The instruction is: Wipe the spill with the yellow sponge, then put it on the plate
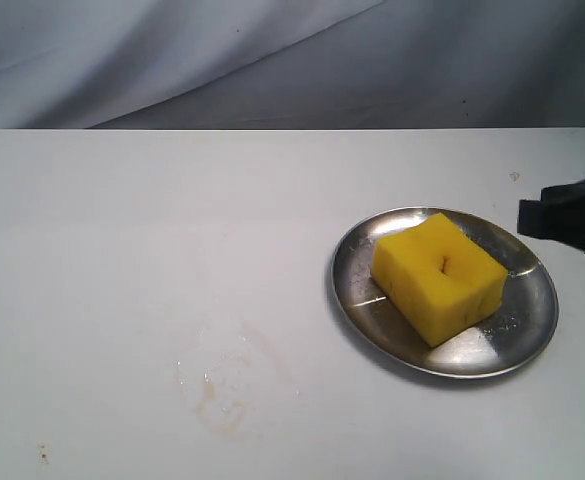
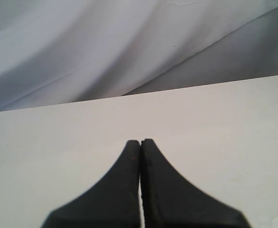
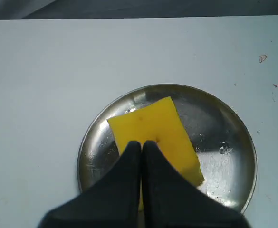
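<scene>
The yellow sponge (image 1: 439,276) lies on the steel plate (image 1: 517,335) at the right of the white table; the right wrist view shows the sponge (image 3: 153,128) on the plate (image 3: 224,128) too. A faint brownish smear of the spill (image 1: 222,390) marks the table at the front middle. My right gripper (image 1: 532,215) hovers at the right edge, above and just behind the plate, clear of the sponge; in its wrist view the gripper (image 3: 141,144) is shut and empty. My left gripper (image 2: 140,141) is shut on nothing over bare table, and it is outside the exterior view.
A grey cloth backdrop (image 1: 272,60) hangs behind the table's far edge. Small dark specks (image 1: 43,455) dot the table at the front left, and another speck (image 1: 514,177) lies behind the plate. Droplets glisten on the plate's floor (image 3: 222,149).
</scene>
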Motion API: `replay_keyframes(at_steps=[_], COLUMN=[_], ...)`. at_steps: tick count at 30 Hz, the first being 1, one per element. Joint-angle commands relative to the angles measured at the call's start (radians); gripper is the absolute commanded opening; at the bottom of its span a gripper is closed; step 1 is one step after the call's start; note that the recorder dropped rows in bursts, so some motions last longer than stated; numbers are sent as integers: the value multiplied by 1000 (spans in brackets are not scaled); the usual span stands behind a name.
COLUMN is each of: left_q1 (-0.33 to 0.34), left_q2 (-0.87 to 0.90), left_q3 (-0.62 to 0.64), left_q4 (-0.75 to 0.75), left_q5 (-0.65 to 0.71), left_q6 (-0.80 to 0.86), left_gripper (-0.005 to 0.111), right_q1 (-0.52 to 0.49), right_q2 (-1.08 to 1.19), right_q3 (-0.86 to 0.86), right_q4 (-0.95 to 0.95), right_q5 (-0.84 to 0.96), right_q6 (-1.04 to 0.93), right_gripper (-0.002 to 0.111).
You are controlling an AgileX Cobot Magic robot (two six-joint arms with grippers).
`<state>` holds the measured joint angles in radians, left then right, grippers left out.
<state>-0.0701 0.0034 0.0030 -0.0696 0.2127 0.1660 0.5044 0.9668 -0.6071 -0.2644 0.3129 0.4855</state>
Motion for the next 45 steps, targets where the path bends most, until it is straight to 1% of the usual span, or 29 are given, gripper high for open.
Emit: replay_keyframes(at_steps=[1, 4, 7, 10, 15, 18, 24, 27, 31, 37, 42, 45], left_q1=[1, 1, 1, 1, 1, 1, 1, 1, 1, 1, 1, 1], left_q2=[-3, -3, -3, -3, -3, -3, -3, -3, -3, -3, -3, -3], left_q3=[-3, -3, -3, -3, -3, -3, -3, -3, -3, -3, -3, -3], left_q4=[1, 1, 1, 1, 1, 1, 1, 1, 1, 1, 1, 1], left_q5=[-6, -6, -6, -6, -6, -6, -6, -6, -6, -6, -6, -6], left_q6=[-8, -8, -8, -8, -8, -8, -8, -8, -8, -8, -8, -8], left_gripper=[0, 0, 0, 0, 0, 0, 0, 0, 0, 0, 0, 0], right_q1=[-18, -98, -180, -241, -307, -320, -322, -322, -322, -322, -322, -322], right_q2=[-135, -228, -316, -403, -570, -662, -818, -871, -926, -967, -967, -967], right_q3=[100, 200, 294, 364, 467, 518, 599, 607, 607, 607, 607, 607], right_q4=[14, 101, 154, 189, 200, 230, 226, 224, 200, 202, 277, 279], right_q5=[-75, -175, -260, -295, -313, -313, -302, -290, -229, -219, -221, -221], right_q6=[20, 16, -63, -100, -120, -154, -169, -205, -236, -300, -392, -401], right_gripper=[0, 0, 0, 0, 0, 0, 0, 0, 0, 0, 0, 0])
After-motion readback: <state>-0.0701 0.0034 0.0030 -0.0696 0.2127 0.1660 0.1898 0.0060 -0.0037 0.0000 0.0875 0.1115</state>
